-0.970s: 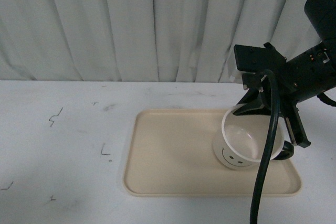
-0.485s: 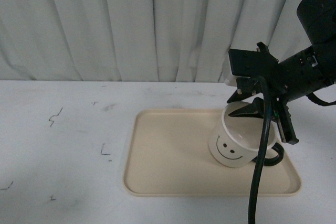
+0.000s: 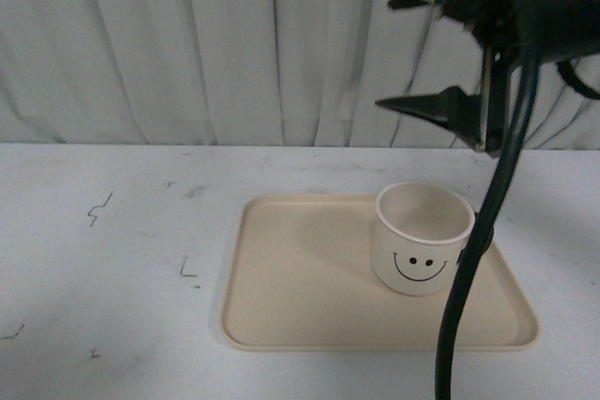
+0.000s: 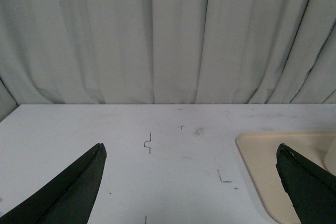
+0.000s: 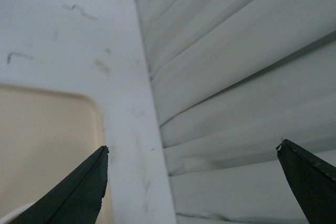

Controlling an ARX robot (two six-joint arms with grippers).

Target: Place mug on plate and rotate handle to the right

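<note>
Mug (image 3: 422, 238) upright on the plate (image 3: 300, 297), in its far right part, smiley face toward the camera. Handle mostly hidden behind a dark cable (image 3: 478, 259) on the mug's right side. Right gripper (image 3: 412, 49) up high above the mug, fingers spread wide, holding nothing, not touching the mug. Left gripper (image 4: 191, 182) high over the white table (image 3: 112, 259), fingers wide apart too, nothing between them. Plate edge just beside one left finger (image 4: 307, 187) in the left wrist view. Curtain (image 3: 187, 44) behind the table.
</note>
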